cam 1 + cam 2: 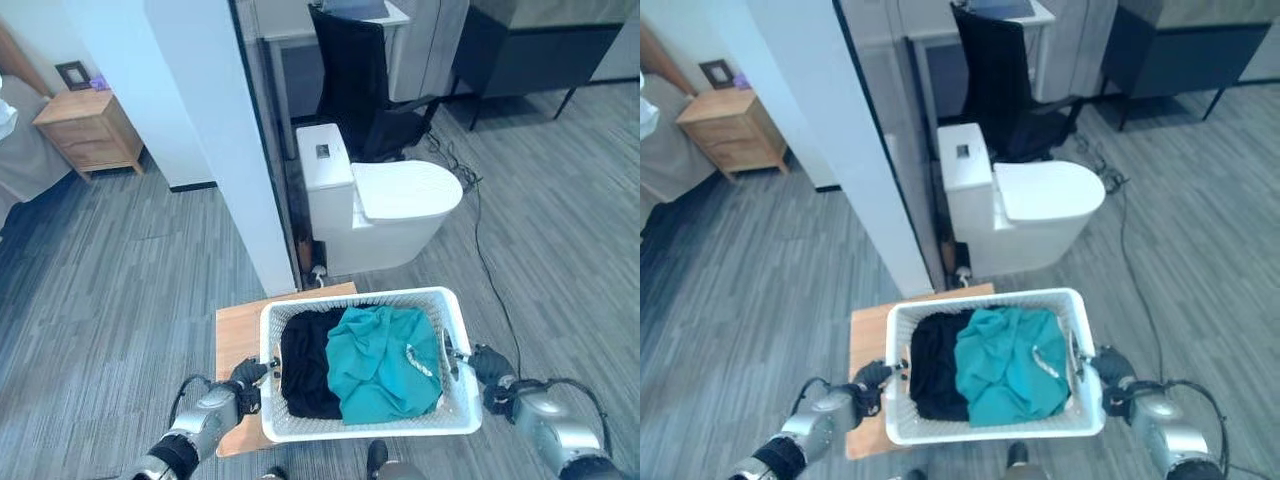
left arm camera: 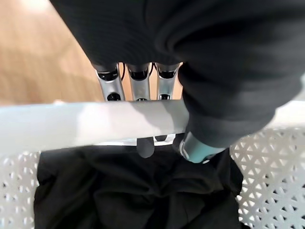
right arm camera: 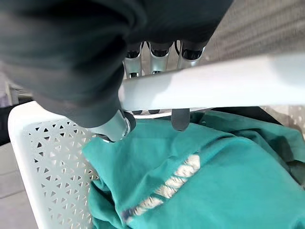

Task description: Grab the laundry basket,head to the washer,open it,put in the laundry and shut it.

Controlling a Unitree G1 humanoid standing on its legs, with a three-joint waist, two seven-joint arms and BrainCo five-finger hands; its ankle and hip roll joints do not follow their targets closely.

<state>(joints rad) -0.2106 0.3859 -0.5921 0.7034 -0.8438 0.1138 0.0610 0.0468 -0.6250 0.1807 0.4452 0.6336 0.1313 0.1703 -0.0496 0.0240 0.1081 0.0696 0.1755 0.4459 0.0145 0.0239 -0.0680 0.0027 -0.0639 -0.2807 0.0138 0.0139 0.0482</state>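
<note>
A white perforated laundry basket (image 1: 460,345) hangs between my two hands, above a small wooden table (image 1: 236,336). Inside lie a black garment (image 1: 308,365) on the left and a teal garment (image 1: 385,358) on the right. My left hand (image 1: 245,385) is curled round the basket's left rim; in the left wrist view its fingers (image 2: 138,83) wrap the white rim bar (image 2: 86,124). My right hand (image 1: 490,365) grips the right rim, its fingers (image 3: 155,62) hooked over the bar (image 3: 214,88) in the right wrist view.
A white toilet-shaped appliance (image 1: 385,205) stands ahead beside a white wall corner (image 1: 225,130). A black office chair (image 1: 365,80) sits behind it. A wooden nightstand (image 1: 90,130) is far left. A black cable (image 1: 480,210) runs over the grey floor.
</note>
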